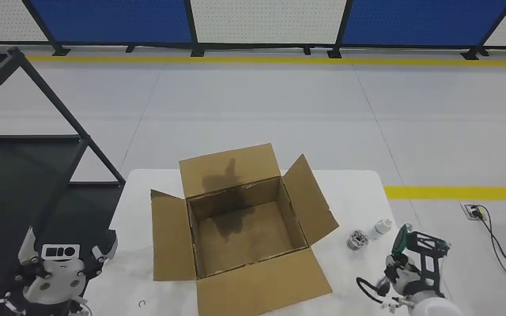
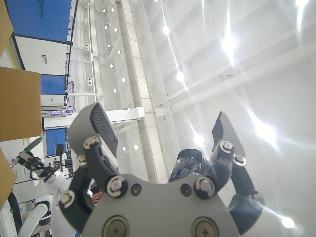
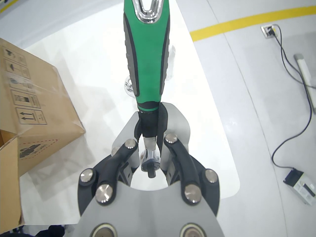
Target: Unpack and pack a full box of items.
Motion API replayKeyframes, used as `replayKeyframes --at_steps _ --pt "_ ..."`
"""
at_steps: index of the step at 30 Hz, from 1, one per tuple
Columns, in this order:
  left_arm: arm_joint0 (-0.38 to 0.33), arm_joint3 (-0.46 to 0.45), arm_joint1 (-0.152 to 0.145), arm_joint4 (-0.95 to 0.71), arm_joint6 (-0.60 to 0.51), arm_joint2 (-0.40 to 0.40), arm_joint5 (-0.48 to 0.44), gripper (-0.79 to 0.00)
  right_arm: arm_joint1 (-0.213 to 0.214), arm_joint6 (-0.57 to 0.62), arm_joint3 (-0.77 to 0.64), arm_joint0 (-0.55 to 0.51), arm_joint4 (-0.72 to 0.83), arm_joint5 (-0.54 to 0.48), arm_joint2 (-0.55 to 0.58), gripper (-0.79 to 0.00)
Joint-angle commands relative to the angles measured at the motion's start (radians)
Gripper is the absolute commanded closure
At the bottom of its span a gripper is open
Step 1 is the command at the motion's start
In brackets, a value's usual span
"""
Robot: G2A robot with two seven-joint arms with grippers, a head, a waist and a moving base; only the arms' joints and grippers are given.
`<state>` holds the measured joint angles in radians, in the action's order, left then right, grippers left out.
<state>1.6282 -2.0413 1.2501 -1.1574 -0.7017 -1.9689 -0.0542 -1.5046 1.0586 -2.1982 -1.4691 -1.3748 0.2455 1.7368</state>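
An open cardboard box stands in the middle of the white table, its flaps spread and its inside bare. My right gripper is shut on the neck of a green-handled ratchet tool, held above the table's right end, to the right of the box. From above, the tool sticks out of that gripper near the front right corner. My left gripper is open with nothing in it and points up at the ceiling, off the table's front left corner.
A small shiny metal part and a small white bottle lie on the table between the box and the right gripper. A tiny ring lies near the front left. A dark frame stands left of the table.
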Motion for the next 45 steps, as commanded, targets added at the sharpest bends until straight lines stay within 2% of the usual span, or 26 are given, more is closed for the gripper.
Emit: replayKeyframes --at_steps 1,5,17,20,28,36,45 --pt "0.000 0.000 0.000 0.000 0.000 0.000 0.000 -0.785 0.002 0.058 0.045 0.037 0.009 0.016 0.006 0.000" --pt "0.000 0.000 0.000 0.000 0.000 0.000 0.000 -0.785 0.008 0.149 0.145 0.120 0.019 0.007 -0.007 0.000" --pt "0.000 0.000 0.000 0.000 0.000 0.000 0.000 -0.785 0.007 0.134 0.167 0.118 0.031 0.031 -0.006 0.000" --pt "0.000 0.000 0.000 0.000 0.000 0.000 0.000 -0.785 0.009 0.184 0.224 0.172 0.049 0.099 0.014 0.000" --pt "0.000 0.000 0.000 0.000 0.000 0.000 0.000 -0.785 0.023 0.312 0.408 0.334 0.061 0.204 0.078 0.000" --pt "0.000 0.000 0.000 0.000 0.000 0.000 0.000 -0.785 0.025 0.281 0.640 0.472 0.066 0.236 0.131 0.000" --pt "0.000 0.000 0.000 0.000 0.000 0.000 0.000 -0.785 0.014 0.286 0.743 0.538 0.017 0.230 0.165 0.000"
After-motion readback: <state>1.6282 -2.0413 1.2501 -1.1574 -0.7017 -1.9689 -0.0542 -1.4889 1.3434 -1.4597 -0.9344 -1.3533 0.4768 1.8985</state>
